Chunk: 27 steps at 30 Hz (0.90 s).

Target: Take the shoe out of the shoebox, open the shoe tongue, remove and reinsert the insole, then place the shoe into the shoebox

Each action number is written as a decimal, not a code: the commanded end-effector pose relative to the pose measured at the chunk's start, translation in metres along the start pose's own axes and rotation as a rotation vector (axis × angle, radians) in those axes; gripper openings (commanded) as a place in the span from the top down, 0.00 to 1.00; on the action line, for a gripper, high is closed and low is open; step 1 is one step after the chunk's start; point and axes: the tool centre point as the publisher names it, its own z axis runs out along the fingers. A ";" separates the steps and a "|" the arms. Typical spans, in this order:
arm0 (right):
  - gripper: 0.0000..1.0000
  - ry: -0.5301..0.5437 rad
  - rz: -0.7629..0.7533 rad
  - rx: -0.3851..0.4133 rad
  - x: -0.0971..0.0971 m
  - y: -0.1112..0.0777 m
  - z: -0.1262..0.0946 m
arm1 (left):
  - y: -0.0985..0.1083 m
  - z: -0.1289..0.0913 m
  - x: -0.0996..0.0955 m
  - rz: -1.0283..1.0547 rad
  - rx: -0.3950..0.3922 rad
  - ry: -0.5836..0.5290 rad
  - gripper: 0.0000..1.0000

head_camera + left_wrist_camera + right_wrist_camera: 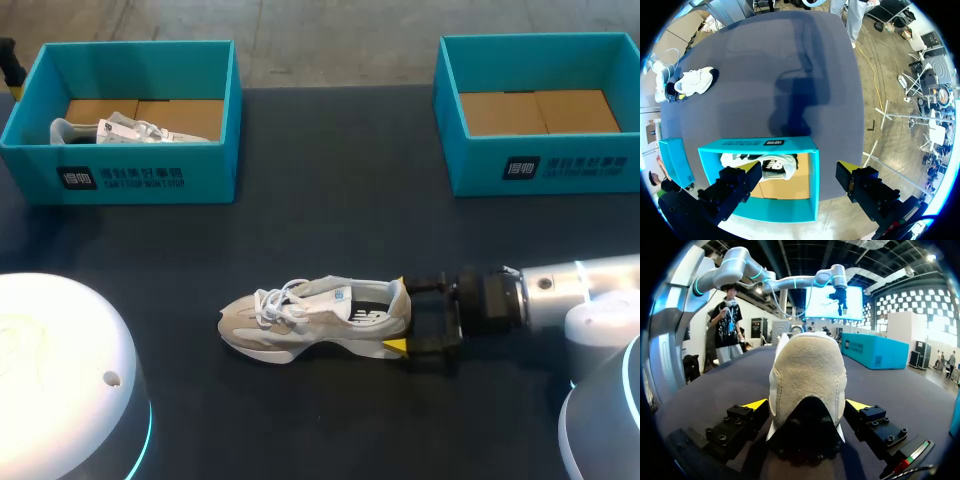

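Right claw (399, 316) straddles the heel of the shoe (300, 320), both yellow tips apparently pressed to its sides — wide, yet gripping. Shoe stands sole-down on the surface (330, 200). Best held level and firmly pinned — opening the tongue needs a steady anchor.

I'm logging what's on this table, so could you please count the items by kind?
Shoeboxes: 2 (left shoebox, right shoebox)
Shoes: 2 (loose shoe, boxed shoe in the left shoebox)
Total: 4
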 end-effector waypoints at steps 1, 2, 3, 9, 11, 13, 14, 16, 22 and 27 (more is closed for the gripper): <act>0.00 0.009 0.001 0.004 -0.003 -0.001 0.007 | -0.001 0.000 0.000 0.000 -0.003 0.003 0.00; 0.00 0.009 0.002 0.006 -0.003 -0.001 0.007 | -0.001 0.000 0.000 0.000 -0.003 0.003 0.00; 0.00 0.010 0.002 0.006 -0.003 -0.001 0.007 | -0.001 0.000 0.000 0.000 -0.003 0.003 0.00; 0.00 0.009 -0.002 0.008 0.000 0.000 0.010 | -0.001 0.000 0.000 0.000 -0.003 0.003 0.00; 0.00 0.008 0.000 0.009 0.000 -0.002 0.011 | -0.001 0.000 0.000 0.000 -0.003 0.003 0.00; 0.00 0.008 0.000 0.007 0.000 -0.001 0.012 | -0.001 0.000 0.000 0.000 -0.003 0.003 0.00; 0.00 0.009 -0.001 0.006 0.000 0.000 0.013 | -0.001 0.000 0.000 0.000 -0.003 0.003 0.00; 0.00 0.009 -0.005 0.006 0.000 0.001 0.014 | -0.001 0.000 0.000 0.000 -0.003 0.003 0.00; 0.00 0.012 -0.005 0.009 -0.002 -0.001 0.017 | -0.001 0.000 0.000 0.000 -0.003 0.003 0.00; 0.00 0.014 -0.003 0.008 -0.002 -0.003 0.017 | -0.001 0.000 0.000 0.000 -0.003 0.003 0.00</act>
